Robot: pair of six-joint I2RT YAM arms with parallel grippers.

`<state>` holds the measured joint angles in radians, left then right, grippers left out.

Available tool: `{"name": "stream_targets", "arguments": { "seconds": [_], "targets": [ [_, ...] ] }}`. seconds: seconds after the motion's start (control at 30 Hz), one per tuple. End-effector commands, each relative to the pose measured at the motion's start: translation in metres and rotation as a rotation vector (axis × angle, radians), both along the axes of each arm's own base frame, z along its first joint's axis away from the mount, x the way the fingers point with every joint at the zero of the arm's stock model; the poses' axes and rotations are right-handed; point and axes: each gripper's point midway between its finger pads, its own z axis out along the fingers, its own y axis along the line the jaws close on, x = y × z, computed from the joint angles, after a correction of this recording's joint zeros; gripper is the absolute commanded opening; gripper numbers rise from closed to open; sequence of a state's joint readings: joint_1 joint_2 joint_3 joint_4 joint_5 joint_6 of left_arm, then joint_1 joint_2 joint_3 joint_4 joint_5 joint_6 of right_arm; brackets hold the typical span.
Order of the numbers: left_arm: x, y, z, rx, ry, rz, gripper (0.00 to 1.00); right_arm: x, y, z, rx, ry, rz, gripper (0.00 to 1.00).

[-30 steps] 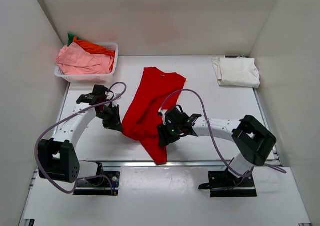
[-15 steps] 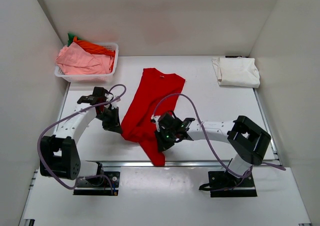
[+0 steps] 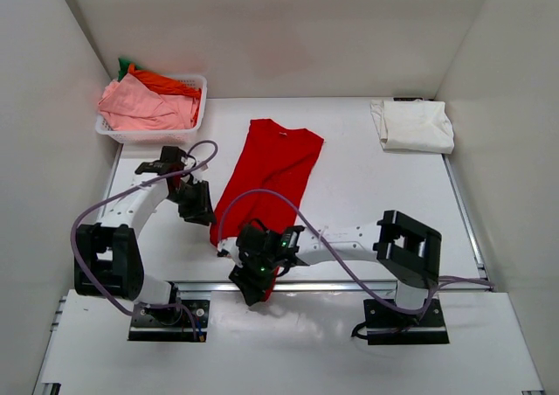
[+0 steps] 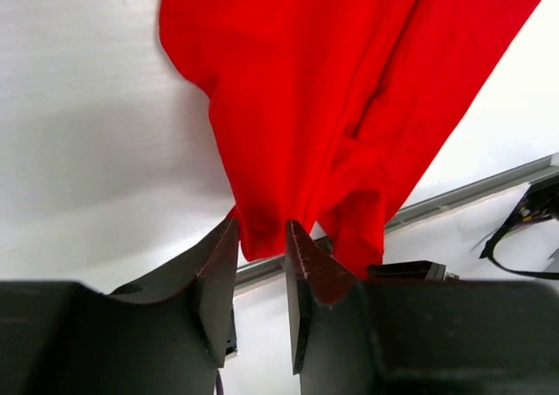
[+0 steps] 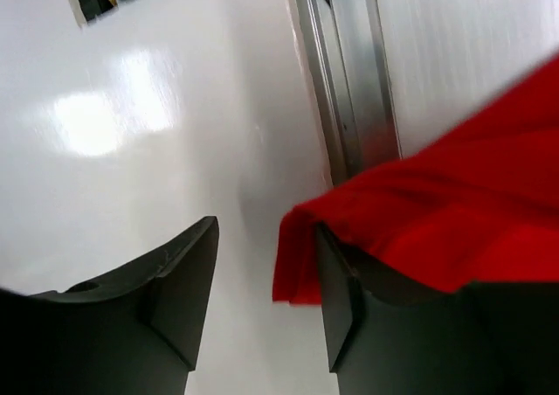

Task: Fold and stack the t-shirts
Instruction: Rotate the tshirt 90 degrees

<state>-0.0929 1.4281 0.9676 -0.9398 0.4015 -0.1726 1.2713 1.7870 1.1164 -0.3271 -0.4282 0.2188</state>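
Item one, white table [image 3: 376,185], with a metal rail [image 3: 349,285] along its near edge. Item two, red t-shirt [image 3: 271,168], spread lengthwise at the table's middle and narrowed into folds, collar end toward the far wall, lower end bunched at the rail. Item three, white lattice basket [image 3: 199,98] at the far left corner, holding a pink t-shirt [image 3: 140,107] on top, an orange t-shirt [image 3: 166,82] behind it and a sliver of a green t-shirt [image 3: 124,65]. Item four, cream-white t-shirt [image 3: 415,126], folded, lying at the far right corner, well apart from the red one. Item five, right gripper [image 3: 255,281], at the red shirt's lower end over the rail; its jaws stand wide apart, and the cloth's corner drapes against one finger [image 5: 336,273], unclamped. Item six, left gripper [image 3: 199,210], just beside the shirt's left edge; its jaws are parted by a narrow gap, and the red hem [image 4: 262,238] lies at the fingertips, with nothing between them.
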Motion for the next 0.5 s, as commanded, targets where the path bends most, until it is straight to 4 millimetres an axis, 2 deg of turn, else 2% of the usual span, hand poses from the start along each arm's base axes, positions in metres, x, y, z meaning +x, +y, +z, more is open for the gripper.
{"name": "stream_targets", "arguments": {
  "seconds": [0.0,0.07,0.1,0.13,0.2,0.33,0.4,0.43,0.47],
  "targets": [
    [0.028,-0.001,0.027,-0.036,-0.120,0.017,0.40,0.012,-0.004,0.028,0.090,-0.061,-0.003,0.46],
    [0.037,0.004,0.040,-0.033,-0.166,0.051,0.40,0.024,-0.012,0.043,0.149,-0.073,-0.063,0.49],
    [0.042,0.004,0.046,-0.036,-0.177,0.063,0.41,0.039,-0.011,0.058,0.206,-0.104,-0.112,0.51],
    [0.045,0.003,0.053,-0.048,-0.203,0.064,0.41,0.059,-0.020,0.055,0.205,-0.114,-0.186,0.52],
    [0.049,0.002,0.063,-0.071,-0.221,0.090,0.42,0.091,-0.032,0.066,0.231,-0.161,-0.326,0.53],
    [0.059,-0.010,0.072,-0.102,-0.254,0.088,0.42,0.160,-0.059,0.057,0.171,-0.254,-0.516,0.51],
    [0.075,-0.022,0.068,-0.115,-0.249,0.075,0.39,0.193,-0.060,0.049,0.127,-0.261,-0.594,0.51],
    [0.084,-0.033,0.063,-0.126,-0.241,0.059,0.36,0.211,-0.060,0.044,0.113,-0.265,-0.635,0.48],
    [0.088,-0.037,0.060,-0.128,-0.236,0.048,0.33,0.219,-0.061,0.042,0.108,-0.250,-0.668,0.47]
  ]
}}
